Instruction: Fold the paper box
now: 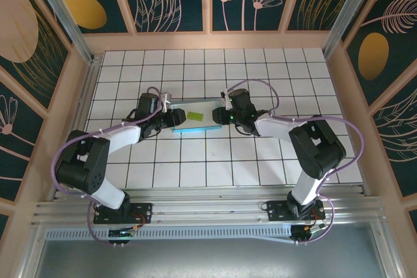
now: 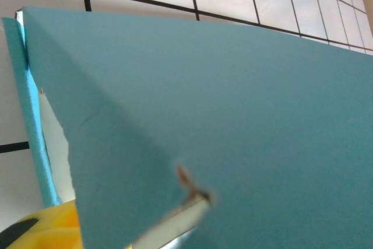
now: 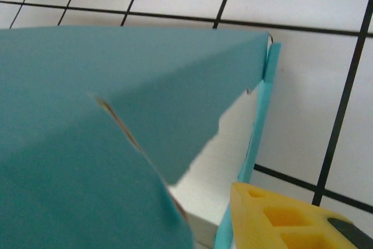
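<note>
Left claw [image 1: 171, 118] sits at the left end of the paper box [image 1: 195, 129], right claw [image 1: 221, 116] at the right end. One yellow finger [image 2: 44, 228] shows beside the blue panel in each wrist view (its partner hidden), so I cannot tell the grip width. Box lies on the tiled table [image 1: 273, 161] between the claws, creased and slanted, white inside showing.

Judged step: mid-fold, wall part-way up. Next move calls for even pressure from both ends along the crease.

No legible writing.
</note>
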Robot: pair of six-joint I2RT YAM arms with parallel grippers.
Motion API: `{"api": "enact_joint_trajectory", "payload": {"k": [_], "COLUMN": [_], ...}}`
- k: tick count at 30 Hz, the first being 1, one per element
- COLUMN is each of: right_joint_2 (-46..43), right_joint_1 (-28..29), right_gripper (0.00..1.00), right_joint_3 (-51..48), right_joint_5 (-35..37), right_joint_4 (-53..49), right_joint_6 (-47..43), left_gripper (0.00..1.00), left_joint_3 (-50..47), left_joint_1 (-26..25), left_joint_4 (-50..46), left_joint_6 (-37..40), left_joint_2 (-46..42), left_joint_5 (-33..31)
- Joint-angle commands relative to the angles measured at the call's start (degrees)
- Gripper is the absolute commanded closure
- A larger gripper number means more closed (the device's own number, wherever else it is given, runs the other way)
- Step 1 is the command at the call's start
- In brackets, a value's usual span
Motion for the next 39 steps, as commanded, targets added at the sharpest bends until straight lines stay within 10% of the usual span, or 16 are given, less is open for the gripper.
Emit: {"api": "enact_joint_trajectory", "payload": {"k": [1,17,23,26,30,39], "right_joint_2": [-2.7,-18.2,-28.3,-22.2,-8.9,7.6], "right_joint_1": [0.4,1.5,-0.7,-6.8,-11.0,-12.1], "right_gripper": [0.59,0.46,0.42,0.42,0.43,0.43], "right_joint_3": [-1.7,-5.9,-3.6,5.4,21.9,35.7], "right_joint_5": [0.5,-0.7,-4.5,-10.6,-13.9,-22.5], "right_joint_4": [3.1,0.2,-1.2,-7.7,-23.2,-33.5], "right_joint_6": [1.2,4.5,7.0,10.9,9.7,13.5], "left_gripper": [0.5,0.49,0.57,0.6,0.59,0.54], "left_joint_3": [-1.6,-9.9,-0.5,9.5,19.6,25.6], "left_joint_1": [-0.1,-2.1,-3.4,-0.3,7.6,7.9], "left_joint_4": [2.5,1.0,-16.9,-25.0,-27.2,-27.5], "left_joint_6": [-1.3,-7.9,-10.8,-9.0,-6.8,-3.4], "left_joint_2": [-2.2,-22.4,-34.7,-29.3,-15.6,1.7], "left_joint_5": [1.7,1.9,-13.6,-19.3,-9.6,-1.0]}}
